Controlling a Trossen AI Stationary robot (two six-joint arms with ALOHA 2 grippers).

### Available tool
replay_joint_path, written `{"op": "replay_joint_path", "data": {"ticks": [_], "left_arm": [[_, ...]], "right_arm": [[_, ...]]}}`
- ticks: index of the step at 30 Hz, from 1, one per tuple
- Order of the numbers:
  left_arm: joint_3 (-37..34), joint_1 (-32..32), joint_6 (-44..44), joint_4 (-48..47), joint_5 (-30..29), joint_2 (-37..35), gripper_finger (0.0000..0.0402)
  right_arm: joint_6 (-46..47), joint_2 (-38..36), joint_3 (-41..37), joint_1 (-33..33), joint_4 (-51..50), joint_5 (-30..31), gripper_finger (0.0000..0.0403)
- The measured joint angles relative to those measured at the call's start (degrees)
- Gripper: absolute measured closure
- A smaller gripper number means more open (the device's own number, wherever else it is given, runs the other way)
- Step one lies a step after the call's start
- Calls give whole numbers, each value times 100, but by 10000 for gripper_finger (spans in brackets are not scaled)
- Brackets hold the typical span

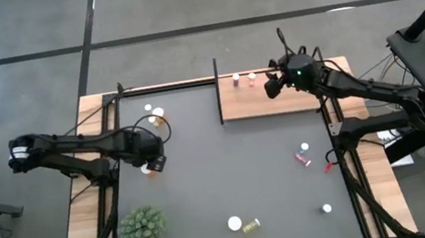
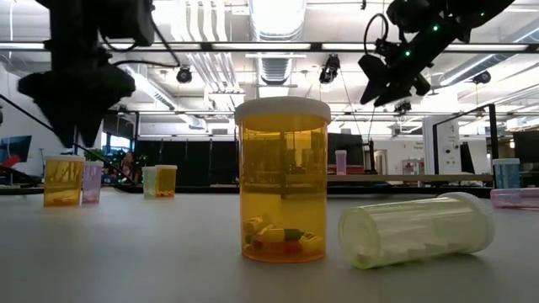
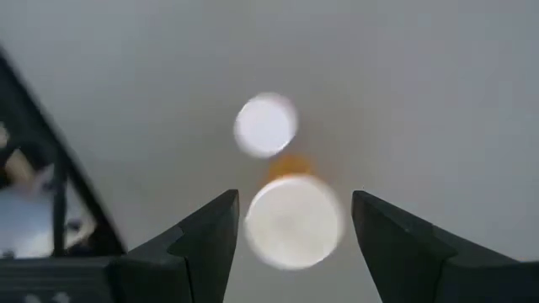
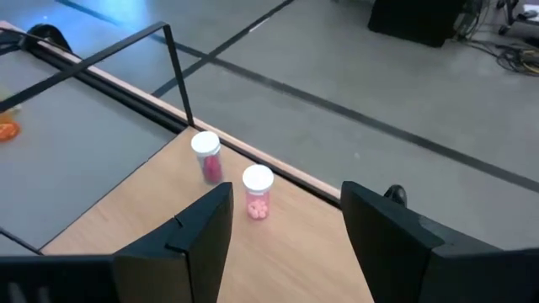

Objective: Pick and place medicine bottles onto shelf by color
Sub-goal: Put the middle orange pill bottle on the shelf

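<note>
My left gripper (image 1: 154, 161) hangs open at the mat's left side, pointing down. Its fingers stand on either side of the white cap of an upright orange bottle (image 3: 293, 220), just above it and not touching. A second white-capped bottle (image 3: 265, 124) stands right beside that one. My right gripper (image 1: 273, 84) is open and empty above the wooden shelf (image 1: 277, 101) at the back. Two upright pink bottles (image 4: 207, 157) (image 4: 257, 192) stand on the shelf's far left part.
Three bottles (image 1: 154, 113) stand at the mat's back left. A red bottle (image 1: 301, 158) lies at the right beside an upright one (image 1: 304, 146). An orange bottle (image 2: 282, 181) and a lying yellow-green one (image 2: 417, 229) are near the front, with one more (image 1: 326, 208) at the front right. A green plant (image 1: 143, 227) stands front left.
</note>
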Motion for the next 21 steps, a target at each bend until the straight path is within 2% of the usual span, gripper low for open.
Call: {"op": "replay_joint_path", "data": {"ticks": [13,21], "left_arm": [[-194,-179,-198,101,-9,89,188],[-382,-183,-284,635,-6,447,188]], "right_arm": [[1,234,0,0,3,0,190],[3,314,0,0,-3,-1,190]]}}
